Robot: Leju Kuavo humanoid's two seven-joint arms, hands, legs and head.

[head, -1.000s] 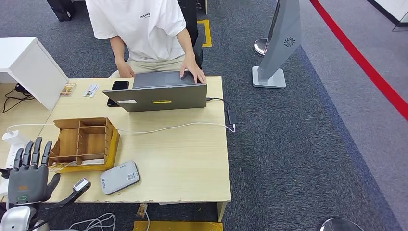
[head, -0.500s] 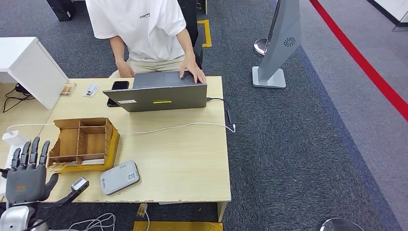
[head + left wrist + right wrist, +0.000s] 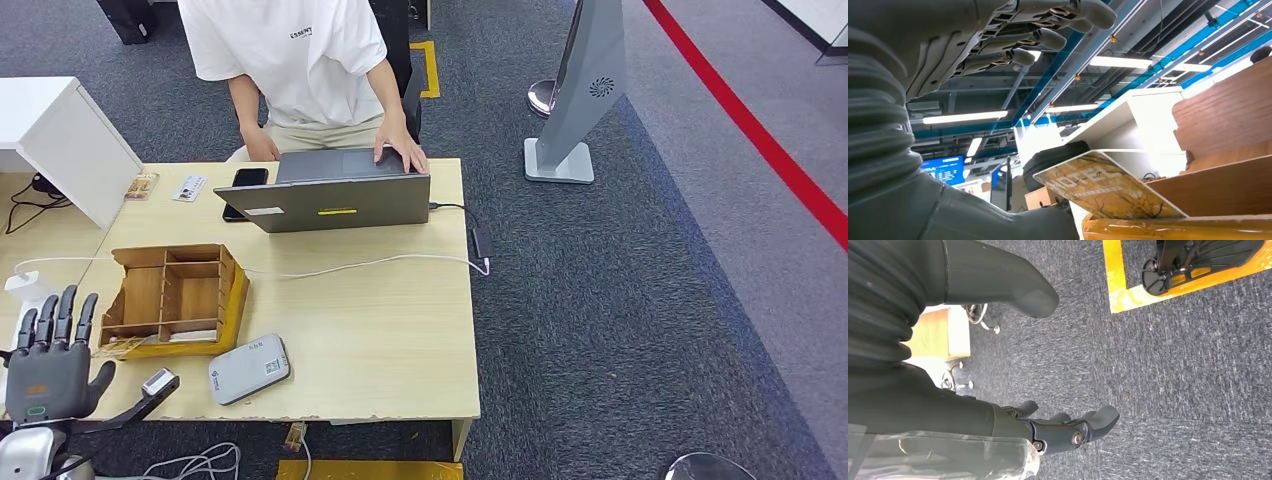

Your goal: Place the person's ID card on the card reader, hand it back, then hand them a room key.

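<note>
A grey laptop stands open at the far edge of the wooden desk, its lid's back facing the camera. A black phone lies just left of it. A white cable runs across the desk toward a dark adapter at its right edge. On the blue-grey carpet, a grey sign stand rises beside a red floor stripe.

Grey card reader; brown wooden organizer; pale wood table; dark speckled carpet.
</note>
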